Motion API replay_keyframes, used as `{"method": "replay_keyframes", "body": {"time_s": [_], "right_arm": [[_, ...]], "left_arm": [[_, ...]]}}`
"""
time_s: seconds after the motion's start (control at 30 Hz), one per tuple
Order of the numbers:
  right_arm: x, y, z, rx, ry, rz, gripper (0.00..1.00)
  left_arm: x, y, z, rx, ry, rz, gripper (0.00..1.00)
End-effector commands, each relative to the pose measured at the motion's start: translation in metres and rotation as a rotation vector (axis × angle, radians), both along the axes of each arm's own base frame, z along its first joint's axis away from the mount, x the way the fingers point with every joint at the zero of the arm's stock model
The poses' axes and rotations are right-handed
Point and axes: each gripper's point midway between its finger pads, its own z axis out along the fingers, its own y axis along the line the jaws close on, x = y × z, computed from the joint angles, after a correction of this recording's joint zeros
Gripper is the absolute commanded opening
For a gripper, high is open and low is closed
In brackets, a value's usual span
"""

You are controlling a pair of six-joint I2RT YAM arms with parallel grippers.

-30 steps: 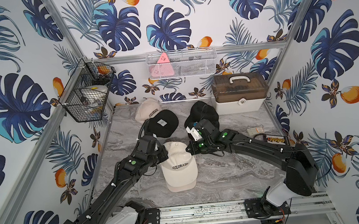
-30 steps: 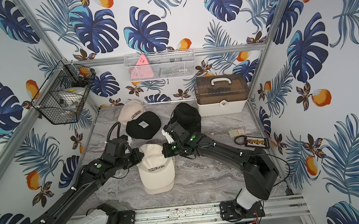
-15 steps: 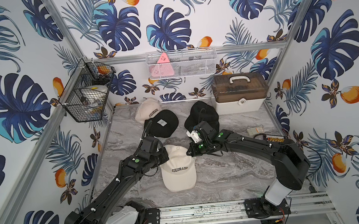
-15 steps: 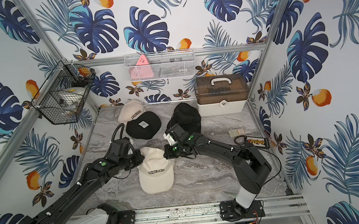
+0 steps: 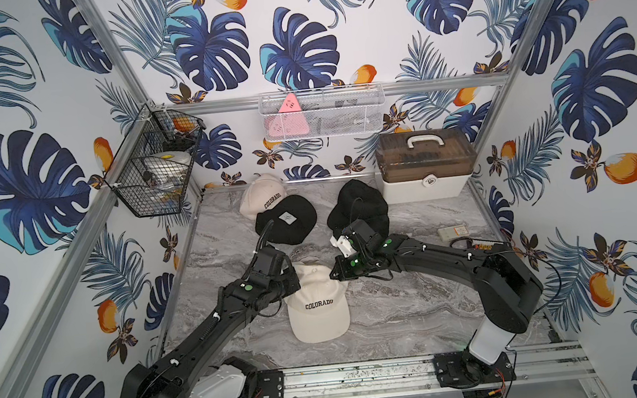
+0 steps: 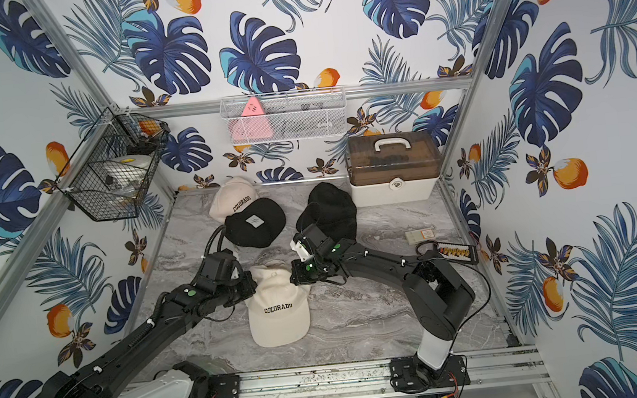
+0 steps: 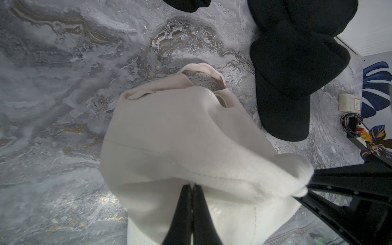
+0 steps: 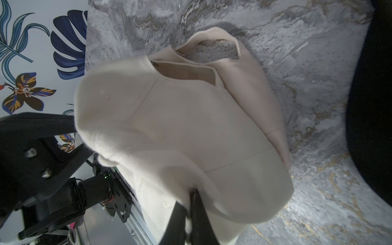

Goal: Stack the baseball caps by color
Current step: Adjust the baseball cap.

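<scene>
A cream "COLORADO" baseball cap [image 5: 317, 307] [image 6: 278, 311] lies mid-table with its brim toward the front rail. My left gripper [image 5: 295, 280] [image 7: 192, 186] is shut on its left edge, the fingers pinched tight on the cream fabric. On the opposite edge my right gripper [image 5: 334, 276] [image 8: 192, 191] grips the same cap [image 8: 191, 127], with fabric between its nearly closed fingers. Another cream cap [image 5: 263, 199] sits at the back, partly under a black cap with a white tag [image 5: 287, 221]. Black caps [image 5: 359, 208] [image 7: 294, 63] lie overlapped at the back right.
A brown-lidded white case [image 5: 425, 165] stands at the back right. A black wire basket [image 5: 155, 172] hangs on the left wall and a white mesh basket [image 5: 320, 112] on the back wall. A small box [image 5: 453, 231] and a cabled board [image 5: 481, 246] lie by the right wall.
Both grippers have come down with the cream cap between them, and the cap now sits lower, on the table and slightly nearer the front rail.
</scene>
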Motion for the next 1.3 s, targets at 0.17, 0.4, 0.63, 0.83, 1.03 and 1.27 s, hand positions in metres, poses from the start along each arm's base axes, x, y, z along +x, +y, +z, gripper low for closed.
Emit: {"method": "replay_keyframes", "body": {"time_s": [0.17,0.4,0.63,0.83,1.03,1.27], "right_arm": [[0.007,-0.006,0.013,-0.029,-0.047,-0.014,0.4],[0.009,-0.008,0.05,0.023,-0.121,-0.032,0.52],[0.023,0.001,0.053,0.03,-0.161,-0.027,0.57],[0.034,0.009,0.019,-0.002,-0.13,-0.023,0.57],[0.035,0.004,-0.018,-0.048,-0.076,-0.028,0.56],[0.031,0.004,-0.013,-0.032,-0.062,-0.027,0.56]], "left_arm": [[0.002,0.014,0.015,0.046,-0.042,0.049,0.23],[0.004,0.018,0.047,0.056,-0.111,0.048,0.33],[0.02,0.02,0.044,0.114,-0.106,0.052,0.34],[0.033,0.014,0.015,0.1,-0.052,0.056,0.33],[0.028,0.016,-0.022,0.092,0.004,0.072,0.33],[0.024,0.02,-0.024,0.082,-0.004,0.081,0.34]]}}
